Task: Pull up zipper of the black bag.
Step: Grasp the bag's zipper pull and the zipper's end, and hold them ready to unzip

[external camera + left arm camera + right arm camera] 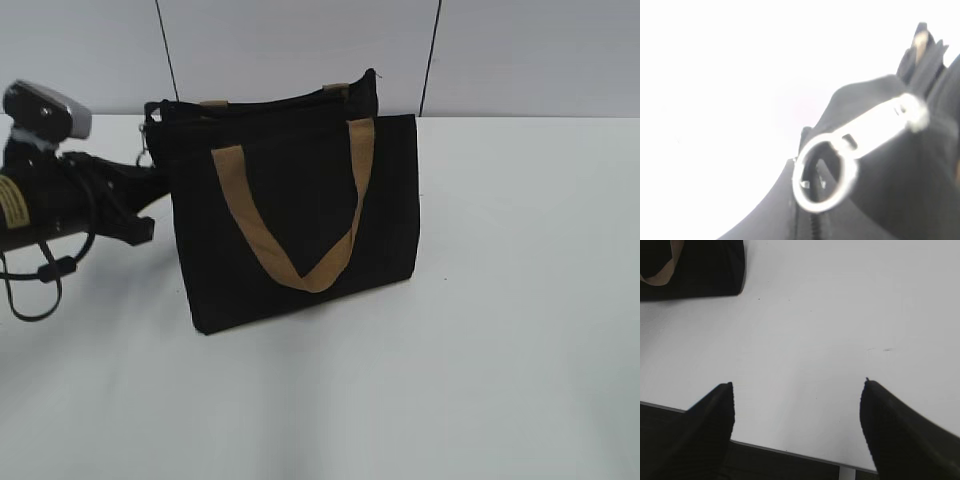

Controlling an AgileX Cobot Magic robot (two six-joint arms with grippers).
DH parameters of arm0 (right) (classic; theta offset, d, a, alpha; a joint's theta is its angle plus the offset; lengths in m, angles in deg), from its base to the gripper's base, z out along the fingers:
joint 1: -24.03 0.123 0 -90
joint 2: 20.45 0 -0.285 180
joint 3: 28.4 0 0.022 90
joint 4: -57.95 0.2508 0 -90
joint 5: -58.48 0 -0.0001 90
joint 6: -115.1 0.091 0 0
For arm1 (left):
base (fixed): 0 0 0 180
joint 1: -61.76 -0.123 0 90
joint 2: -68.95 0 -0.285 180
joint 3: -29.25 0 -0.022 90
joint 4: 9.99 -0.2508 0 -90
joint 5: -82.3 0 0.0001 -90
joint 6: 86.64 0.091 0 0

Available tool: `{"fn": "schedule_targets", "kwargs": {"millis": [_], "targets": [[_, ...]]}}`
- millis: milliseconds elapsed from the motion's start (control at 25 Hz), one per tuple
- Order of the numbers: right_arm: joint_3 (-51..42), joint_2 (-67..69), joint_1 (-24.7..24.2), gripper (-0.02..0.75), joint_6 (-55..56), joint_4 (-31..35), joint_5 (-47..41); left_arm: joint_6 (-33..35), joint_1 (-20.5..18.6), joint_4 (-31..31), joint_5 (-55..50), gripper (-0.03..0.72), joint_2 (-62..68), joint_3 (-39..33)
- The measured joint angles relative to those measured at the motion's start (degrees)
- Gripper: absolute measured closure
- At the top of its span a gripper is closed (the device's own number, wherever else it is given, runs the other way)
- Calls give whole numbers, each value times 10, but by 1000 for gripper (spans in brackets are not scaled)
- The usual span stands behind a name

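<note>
Left wrist view showed the zipper pull close up, at the black bag's left top corner. Left tool was there to tug; it was shut. Right tool hung wide apart over the counter.

My right hand hangs spread wide above the white counter, holding nothing. The black bag sits well apart at the far left corner.

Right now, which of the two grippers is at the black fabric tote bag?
The left gripper, at the black fabric tote bag's upper left corner beside the silvery metal zipper pull. The right gripper hangs open over bare white table, apart from the bag.
</note>
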Motion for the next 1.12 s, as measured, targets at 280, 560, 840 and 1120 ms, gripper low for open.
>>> {"fn": "schedule_targets", "kwargs": {"millis": [280, 560, 840, 1120], "targets": [[0, 0, 0, 143, 0, 0, 0, 0, 0, 40, -73, 676, -160, 4], [0, 0, 0, 143, 0, 0, 0, -18, 17, 43, -134, 677, -208, 40], [0, 1, 0, 143, -2, 1, 0, -26, 59, 43, -191, 677, -208, 94], [18, 159, 0, 143, -158, 104, 51, -26, 64, 44, -237, 677, -208, 112]]}}
